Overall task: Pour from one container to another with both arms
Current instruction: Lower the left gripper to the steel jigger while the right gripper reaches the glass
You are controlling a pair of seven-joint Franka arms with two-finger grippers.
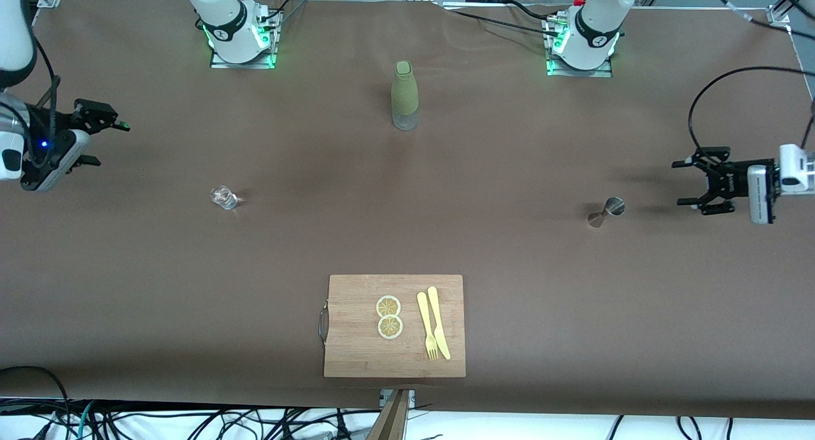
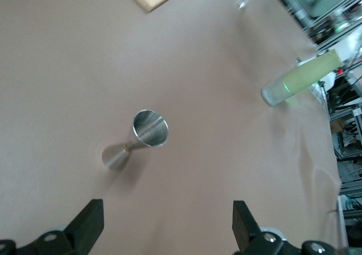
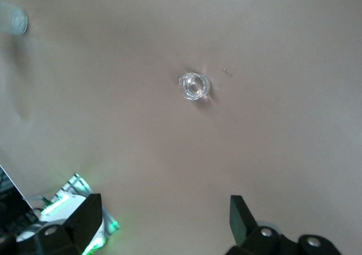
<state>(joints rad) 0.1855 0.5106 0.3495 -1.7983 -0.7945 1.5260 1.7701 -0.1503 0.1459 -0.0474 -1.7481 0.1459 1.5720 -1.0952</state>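
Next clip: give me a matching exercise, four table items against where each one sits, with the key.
Things:
1. green bottle
2. small clear glass
3. metal jigger
4. lemon slices

Places:
A. on the wooden cutting board, beside the yellow knife and fork
B. toward the right arm's end of the table
C. upright between the two arm bases
D. toward the left arm's end, near the open left gripper

Pairs: 1-C, 2-B, 3-D, 4-A
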